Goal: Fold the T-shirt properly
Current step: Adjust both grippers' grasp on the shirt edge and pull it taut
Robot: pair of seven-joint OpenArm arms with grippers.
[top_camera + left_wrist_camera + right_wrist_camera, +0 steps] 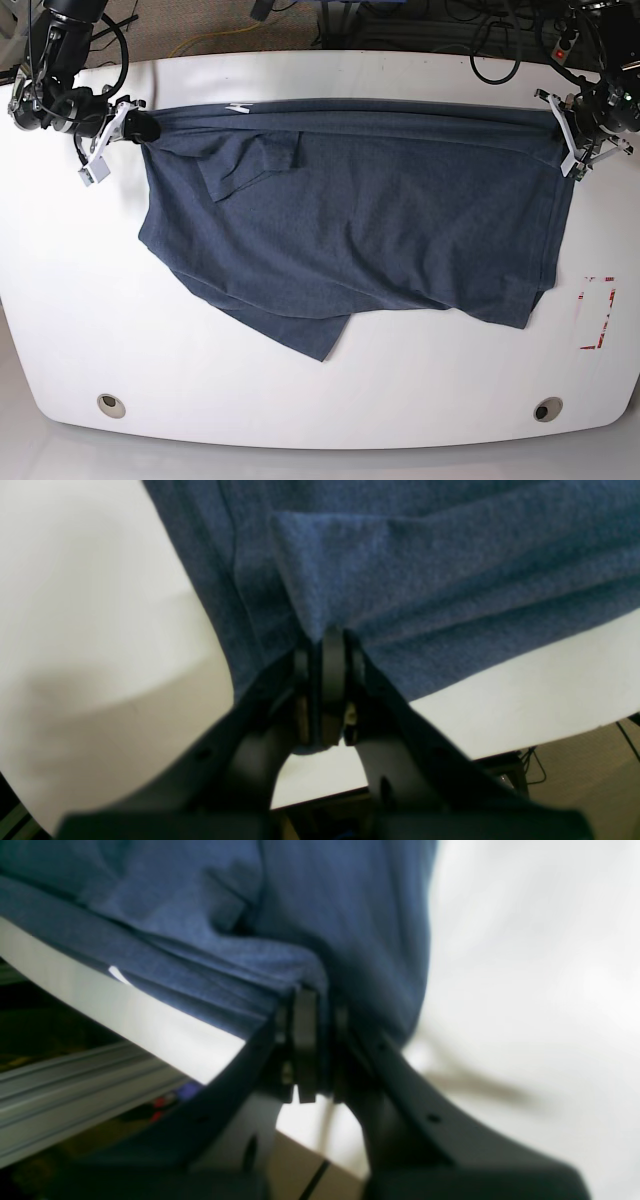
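A: Where does the T-shirt [380,215] lie?

B: Across the upper half of the white table [90,300] in the base view. Its top edge runs taut, nearly straight, from upper left to upper right, close to the table's far rim.

A: And the grippers?

B: The right gripper [125,125], at the upper left of that frame, is clamped on the shirt's left top corner; its wrist view shows the cloth [280,965] bunched between closed jaws [312,1005]. The left gripper [565,130], upper right, is pinched shut on the other top corner, with the fabric [400,580] drawn into its tips [330,640].

A: The other edges?

B: The lower edge hangs uneven, dipping to a point below centre. A sleeve [245,160] lies folded over near the upper left.

A: Room to move?

B: Bare table spans the lower half and both sides; a red-marked rectangle [597,312] sits at the right.
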